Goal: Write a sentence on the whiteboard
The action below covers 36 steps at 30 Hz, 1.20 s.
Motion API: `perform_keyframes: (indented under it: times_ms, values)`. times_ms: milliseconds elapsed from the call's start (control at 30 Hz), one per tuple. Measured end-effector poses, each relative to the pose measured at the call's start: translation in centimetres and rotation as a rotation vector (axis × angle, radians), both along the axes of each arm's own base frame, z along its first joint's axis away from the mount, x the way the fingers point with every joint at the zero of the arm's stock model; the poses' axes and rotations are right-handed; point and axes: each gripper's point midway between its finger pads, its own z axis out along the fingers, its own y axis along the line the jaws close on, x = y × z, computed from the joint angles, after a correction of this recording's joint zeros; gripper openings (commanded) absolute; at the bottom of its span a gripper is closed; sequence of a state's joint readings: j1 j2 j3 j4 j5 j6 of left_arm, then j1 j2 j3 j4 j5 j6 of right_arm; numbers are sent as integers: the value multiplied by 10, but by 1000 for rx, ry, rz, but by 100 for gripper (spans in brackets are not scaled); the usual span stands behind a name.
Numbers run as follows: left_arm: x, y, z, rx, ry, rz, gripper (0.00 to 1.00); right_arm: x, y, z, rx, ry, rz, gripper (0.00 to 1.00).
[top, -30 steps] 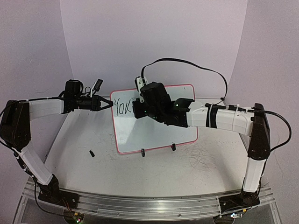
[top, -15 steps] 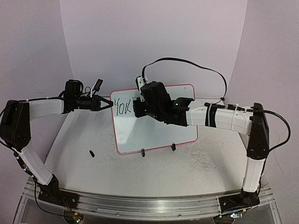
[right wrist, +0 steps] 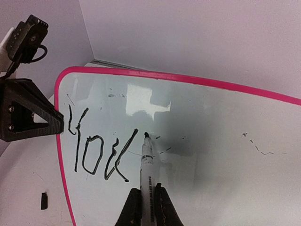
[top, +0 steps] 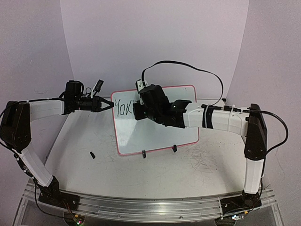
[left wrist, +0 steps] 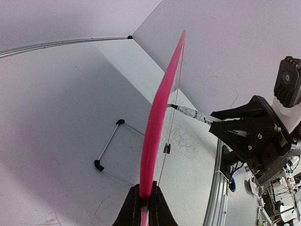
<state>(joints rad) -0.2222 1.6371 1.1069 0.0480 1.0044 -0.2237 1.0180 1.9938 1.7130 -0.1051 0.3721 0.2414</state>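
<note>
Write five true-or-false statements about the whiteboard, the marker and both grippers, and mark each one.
1. The left gripper is shut on the rim of the whiteboard. True.
2. The right gripper is empty. False: it is shut on a marker.
3. The writing sits near the board's left edge. True.
4. The whiteboard lies flat. False: it stands upright, with its wire stand behind it.
5. The marker tip is left of the writing. False: it is just right of it.

The pink-rimmed whiteboard (top: 160,134) stands near upright on black feet; the sentence (top: 123,108) reads only "YOK", in the whiteboard's upper-left corner.
</note>
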Motion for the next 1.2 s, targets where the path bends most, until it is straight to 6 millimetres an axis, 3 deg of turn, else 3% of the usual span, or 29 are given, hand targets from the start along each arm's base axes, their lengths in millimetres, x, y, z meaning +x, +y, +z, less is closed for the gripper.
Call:
perform_keyframes:
  times_ms: [533,700,800,900,1033,1200]
  values:
    - [0,0,-1,3,4,3,0,-1,0,-3,14,32,-9,0]
    - [0,0,-1,2,3,3,0,-17,11,-4,15,61,55,0]
    - [0,0,-1,3,2,2,0,-34,10,9,34,58,84,0]
    - [0,0,-1,3,0,1,0,-45,-2,36,77,36,89,0]
    - [0,0,-1,4,-3,0,0,-32,-25,60,126,-1,40,0]
    - [0,0,-1,4,-3,0,0,-12,-34,44,89,3,2,0]
